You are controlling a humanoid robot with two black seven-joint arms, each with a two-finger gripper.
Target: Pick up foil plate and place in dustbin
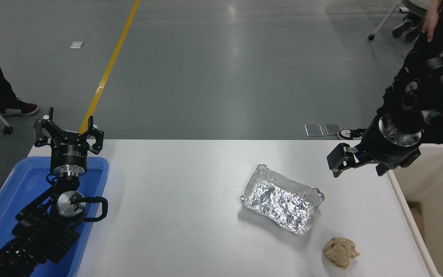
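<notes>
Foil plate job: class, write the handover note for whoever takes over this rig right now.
Right end effector: open, empty, above the table's right part, beyond and right of the foil plate, not touching it.
Left end effector: open, parked over the blue tray.
Foil plate lies flat on the white table; a crumpled paper wad lies near it.
Dustbin: off the table's right edge.
Done: nothing grasped.
Left: grasp plate, carry it right, drop it in the dustbin.

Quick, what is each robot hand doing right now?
Left end effector: open, holding nothing, parked above the blue tray.
Right end effector: empty; open.
</notes>
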